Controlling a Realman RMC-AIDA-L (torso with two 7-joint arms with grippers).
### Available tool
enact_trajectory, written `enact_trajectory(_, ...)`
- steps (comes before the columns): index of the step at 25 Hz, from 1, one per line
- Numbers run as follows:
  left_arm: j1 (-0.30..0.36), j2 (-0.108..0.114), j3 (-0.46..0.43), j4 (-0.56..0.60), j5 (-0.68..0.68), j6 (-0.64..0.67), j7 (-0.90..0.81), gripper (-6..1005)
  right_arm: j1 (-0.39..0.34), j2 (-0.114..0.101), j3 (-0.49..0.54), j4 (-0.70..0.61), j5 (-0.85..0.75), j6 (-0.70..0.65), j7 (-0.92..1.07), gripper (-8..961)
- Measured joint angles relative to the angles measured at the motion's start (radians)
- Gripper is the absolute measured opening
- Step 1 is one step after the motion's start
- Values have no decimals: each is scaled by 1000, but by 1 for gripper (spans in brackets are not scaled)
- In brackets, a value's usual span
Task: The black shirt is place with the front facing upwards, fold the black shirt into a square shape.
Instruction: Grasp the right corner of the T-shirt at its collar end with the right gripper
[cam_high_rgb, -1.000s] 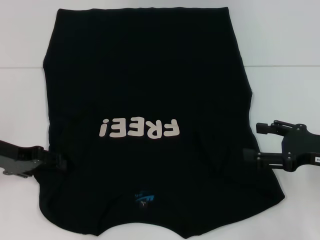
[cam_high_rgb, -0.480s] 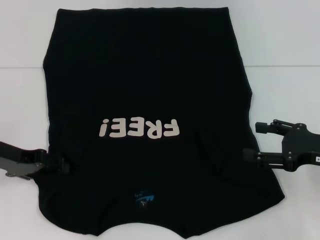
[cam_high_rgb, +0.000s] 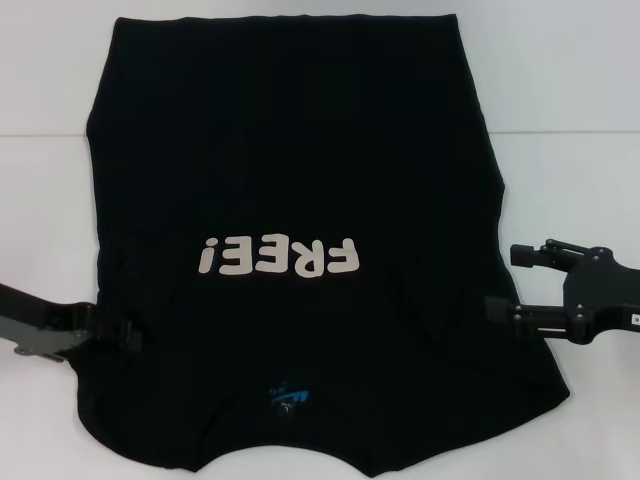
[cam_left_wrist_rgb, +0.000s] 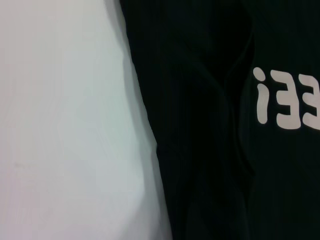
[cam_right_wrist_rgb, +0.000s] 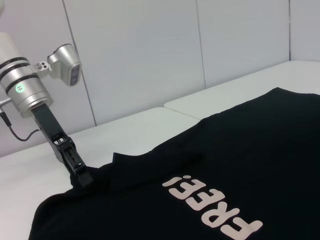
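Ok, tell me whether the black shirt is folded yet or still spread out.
Mostly spread flat. The black shirt lies face up on the white table, its FREE! lettering fully showing and the sleeves turned in over the body.

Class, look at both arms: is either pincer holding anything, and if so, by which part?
Right pincer is open, holding nothing. Left pincer sits at the black shirt's sleeve edge; a grip cannot be told.

A smooth, matte white work surface (cam_high_rgb: 560, 90) fills the scene, with a thin straight seam (cam_high_rgb: 560, 133) running across it. Behind it stands a pale grey panelled wall (cam_right_wrist_rgb: 150, 55) split by narrow vertical joints. Lighting is soft and even.
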Motion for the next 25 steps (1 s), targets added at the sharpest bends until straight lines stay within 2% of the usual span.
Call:
enact_trajectory(12,0,-2,26,8,-2,8,14,700,0,1,6,1,0,-6,0,915)
enact_trajectory(18,4,-3,26,17,-8,9,32,481,-1,-1,22,1,0,-12,0,915)
enact_trajectory(25,4,-4,25,18,-8,12,41,172,-3,-3,25,6,0,-15,0,915)
